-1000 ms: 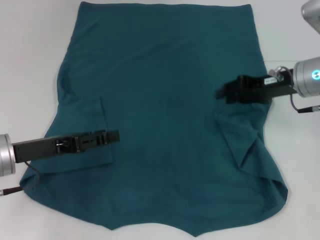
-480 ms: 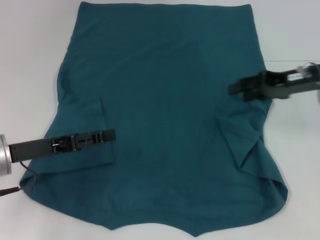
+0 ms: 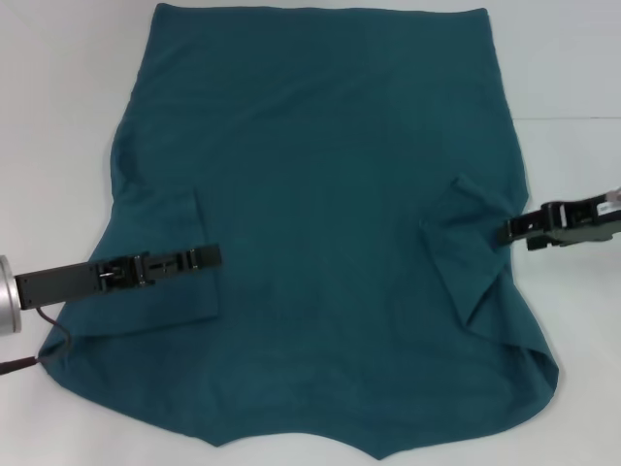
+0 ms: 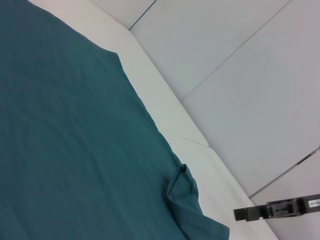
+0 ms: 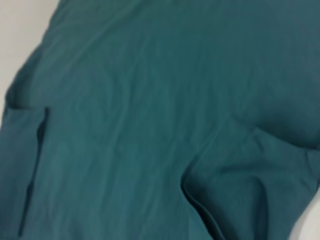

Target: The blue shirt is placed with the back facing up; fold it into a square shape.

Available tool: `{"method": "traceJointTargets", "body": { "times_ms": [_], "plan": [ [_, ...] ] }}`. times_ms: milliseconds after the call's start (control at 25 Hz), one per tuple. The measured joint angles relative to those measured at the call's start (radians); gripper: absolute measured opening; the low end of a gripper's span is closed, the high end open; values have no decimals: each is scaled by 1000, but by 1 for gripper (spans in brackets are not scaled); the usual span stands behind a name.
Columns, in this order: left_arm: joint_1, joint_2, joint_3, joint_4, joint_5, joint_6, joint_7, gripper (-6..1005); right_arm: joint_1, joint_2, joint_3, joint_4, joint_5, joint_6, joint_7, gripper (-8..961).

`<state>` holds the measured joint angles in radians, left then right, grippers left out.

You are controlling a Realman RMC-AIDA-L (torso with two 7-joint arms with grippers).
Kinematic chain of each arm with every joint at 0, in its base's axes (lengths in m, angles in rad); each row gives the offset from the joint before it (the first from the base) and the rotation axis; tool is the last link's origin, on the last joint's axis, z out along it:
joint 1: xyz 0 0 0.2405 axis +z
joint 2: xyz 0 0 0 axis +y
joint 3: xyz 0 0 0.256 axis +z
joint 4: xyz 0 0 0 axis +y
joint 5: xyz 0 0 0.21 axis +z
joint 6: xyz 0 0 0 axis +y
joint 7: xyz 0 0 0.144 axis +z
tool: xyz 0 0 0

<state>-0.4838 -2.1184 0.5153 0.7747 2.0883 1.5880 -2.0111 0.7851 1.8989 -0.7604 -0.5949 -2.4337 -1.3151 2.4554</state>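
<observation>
- Lying back-up on the tabletop [image 3: 58, 116], the blue shirt [image 3: 320, 194] has both sleeves folded inward, narrowing it toward a square.
- Left gripper [image 3: 199, 258] hovers over its folded sleeve; right gripper [image 3: 524, 230] sits at the shirt's edge; whether either grips anything, I cannot tell.

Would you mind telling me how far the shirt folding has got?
Both sleeves of the blue shirt already lie folded onto the body. The left end effector is over its sleeve; the right end effector is at the shirt's edge. The body lies spread out, not yet folded square.
</observation>
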Motion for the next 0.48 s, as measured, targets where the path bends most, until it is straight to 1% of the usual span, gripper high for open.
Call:
{"method": "traceJointTargets", "body": {
  "times_ms": [160,240,480],
  "plan": [
    [-1,-1,0,1,-1,-1,0,656,0,36,-1,2,-15,47,-5,670],
    [-1,-1,0,1,-1,-3,0,656,4,51,-1,9,-16,64,-12,669],
    [2,-2,-2,-1,-1,-15,0,656,36,71,-37,64,-16,102,-16,664]
  ]
}}
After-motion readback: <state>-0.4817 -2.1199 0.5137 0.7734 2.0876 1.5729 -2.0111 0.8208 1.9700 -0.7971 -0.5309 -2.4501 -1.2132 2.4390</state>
